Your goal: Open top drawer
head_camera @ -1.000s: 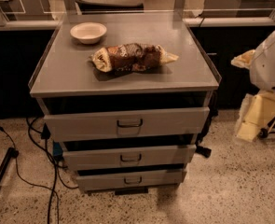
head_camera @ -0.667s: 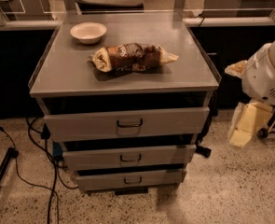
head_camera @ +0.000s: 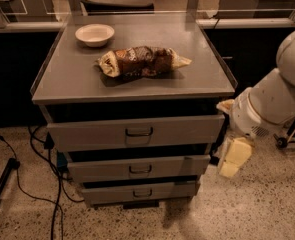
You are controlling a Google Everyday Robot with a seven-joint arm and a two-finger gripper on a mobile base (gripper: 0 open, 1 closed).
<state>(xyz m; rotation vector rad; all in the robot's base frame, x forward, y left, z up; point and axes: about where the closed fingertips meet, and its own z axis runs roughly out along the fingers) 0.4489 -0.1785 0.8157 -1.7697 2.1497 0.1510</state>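
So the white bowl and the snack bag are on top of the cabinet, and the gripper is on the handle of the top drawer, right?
Not quite. The bowl and snack bag are on the cabinet top, but the gripper hangs beside the cabinet's right side, away from the top drawer and its handle, as the camera view shows.

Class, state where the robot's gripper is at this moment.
In the camera view the gripper hangs at the right, just past the right ends of the top drawer and the middle drawer.
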